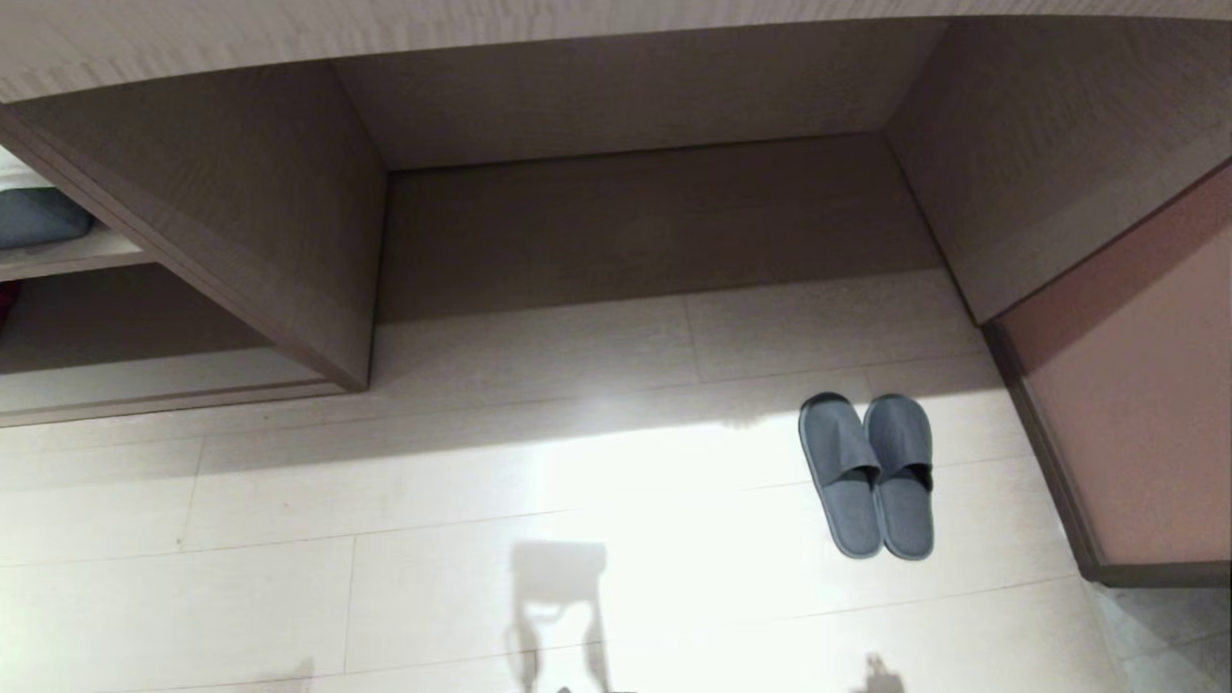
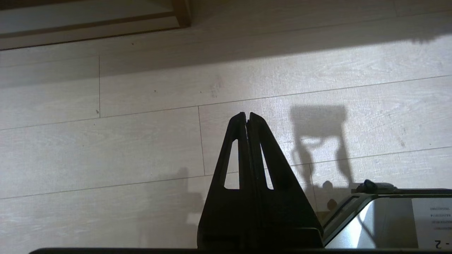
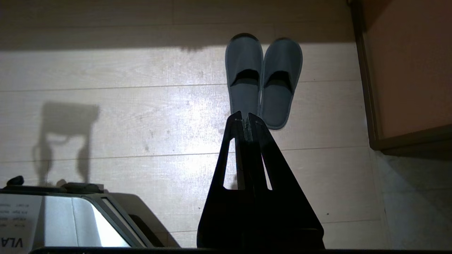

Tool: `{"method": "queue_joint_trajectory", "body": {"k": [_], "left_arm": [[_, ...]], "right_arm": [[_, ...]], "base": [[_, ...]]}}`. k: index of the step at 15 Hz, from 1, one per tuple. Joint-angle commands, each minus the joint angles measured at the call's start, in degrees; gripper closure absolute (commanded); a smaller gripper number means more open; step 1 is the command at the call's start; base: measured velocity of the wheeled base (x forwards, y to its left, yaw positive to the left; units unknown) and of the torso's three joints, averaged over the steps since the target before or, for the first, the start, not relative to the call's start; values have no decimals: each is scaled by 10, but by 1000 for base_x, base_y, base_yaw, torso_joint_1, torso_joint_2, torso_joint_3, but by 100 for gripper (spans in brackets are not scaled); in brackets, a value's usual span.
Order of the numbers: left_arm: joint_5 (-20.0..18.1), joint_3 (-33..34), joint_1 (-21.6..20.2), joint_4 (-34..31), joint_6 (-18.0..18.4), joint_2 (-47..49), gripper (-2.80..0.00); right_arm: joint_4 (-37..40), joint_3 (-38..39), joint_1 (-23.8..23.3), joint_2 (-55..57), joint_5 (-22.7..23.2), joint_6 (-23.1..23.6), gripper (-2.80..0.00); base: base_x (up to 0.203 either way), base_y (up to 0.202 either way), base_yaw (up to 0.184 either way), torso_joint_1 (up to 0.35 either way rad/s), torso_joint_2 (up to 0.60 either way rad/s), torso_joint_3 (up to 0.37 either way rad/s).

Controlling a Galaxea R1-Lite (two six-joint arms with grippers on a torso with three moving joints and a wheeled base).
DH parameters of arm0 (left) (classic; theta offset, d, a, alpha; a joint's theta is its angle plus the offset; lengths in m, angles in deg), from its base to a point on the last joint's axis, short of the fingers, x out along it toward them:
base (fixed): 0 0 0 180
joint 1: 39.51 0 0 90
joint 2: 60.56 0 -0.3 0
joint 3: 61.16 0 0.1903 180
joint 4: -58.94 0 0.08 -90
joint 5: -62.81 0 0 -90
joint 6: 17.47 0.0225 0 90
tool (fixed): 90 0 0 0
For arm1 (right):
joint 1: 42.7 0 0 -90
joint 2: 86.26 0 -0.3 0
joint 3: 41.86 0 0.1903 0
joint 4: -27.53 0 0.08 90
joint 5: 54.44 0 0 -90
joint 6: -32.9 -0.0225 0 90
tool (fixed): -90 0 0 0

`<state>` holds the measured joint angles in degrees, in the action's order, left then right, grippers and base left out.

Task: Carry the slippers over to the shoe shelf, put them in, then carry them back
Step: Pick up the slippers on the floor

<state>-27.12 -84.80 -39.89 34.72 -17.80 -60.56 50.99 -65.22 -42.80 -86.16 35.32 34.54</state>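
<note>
Fingers of your right gripper (image 3: 246, 118) are pressed together with nothing between them, hanging over the pale plank floor (image 1: 385, 539) just short of the slippers' heels in its wrist view. Your left gripper (image 2: 246, 115) is likewise clenched and empty, over bare planks, well apart from the pair. The slippers (image 1: 871, 476) lie side by side and touching on the floor, toes toward the wide desk recess (image 1: 635, 221), near the pinkish panel (image 1: 1126, 414) at the robot's right. I'd judge the job is at its very first step: nothing is picked up yet. Next you need to spread the fingers and come down onto the pair. The shoe shelf (image 1: 144, 380) shows at the far left. Count: two slippers, two grippers, one shelf.
</note>
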Motion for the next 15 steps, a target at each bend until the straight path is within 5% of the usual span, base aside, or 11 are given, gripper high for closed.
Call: {"method": "queue_joint_trajectory", "body": {"k": [1, 15], "left_arm": [[0, 0, 0, 0, 0, 1, 0], [0, 0, 0, 0, 0, 0, 0]], "right_arm": [[0, 0, 0, 1, 0, 0, 0], [0, 0, 0, 1, 0, -3, 0]], "base": [[0, 0, 0, -2, 2, -193], [0, 0, 0, 3, 3, -195]]}}
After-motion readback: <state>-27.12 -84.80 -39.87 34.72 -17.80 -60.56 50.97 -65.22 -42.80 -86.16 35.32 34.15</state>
